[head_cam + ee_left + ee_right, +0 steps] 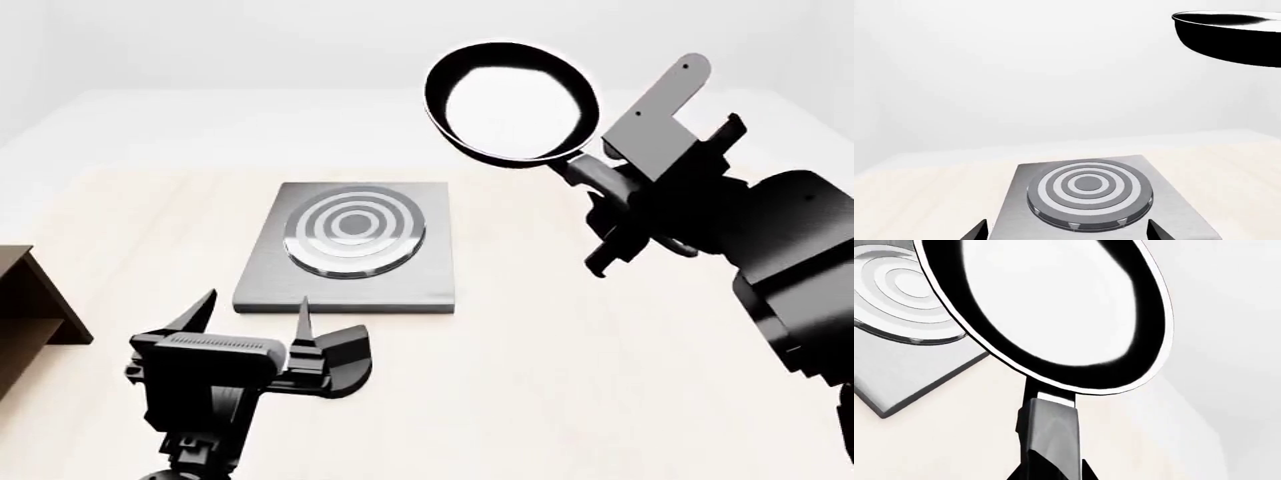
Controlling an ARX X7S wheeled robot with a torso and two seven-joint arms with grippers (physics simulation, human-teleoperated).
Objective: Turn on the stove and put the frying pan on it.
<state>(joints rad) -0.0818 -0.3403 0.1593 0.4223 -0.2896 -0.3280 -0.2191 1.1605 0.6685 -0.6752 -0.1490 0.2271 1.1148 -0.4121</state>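
Head view, L to R: a brown shelf (27,300) pokes in at the far left edge of the pale wood table (561,390). Near the bottom left, the left gripper (254,315) hovers just in front of the stove's near edge, fingers apart w/ nothing between them. A black knob (344,365) sits on the table just beside that gripper, partly hidden by it. At center lies the stove (350,260), a flat grey square plate w/ a raised ring burner (355,232); nothing rests on it. Up and to the right, the pan (511,102) is held in the air, tilted so its glossy inside faces the camera, beyond the stove's right rear corner and not touching it. The right gripper (598,185) is clamped on the pan's handle (571,168).

Left wrist view: stove (1087,195) close ahead btwn two dark fingertips (1157,232); pan (1234,37) high in the air beyond it.

Right wrist view: handle (1047,430) runs from the gripper up to the pan (1047,310), w/ part of the burner (901,295) visible past the rim.
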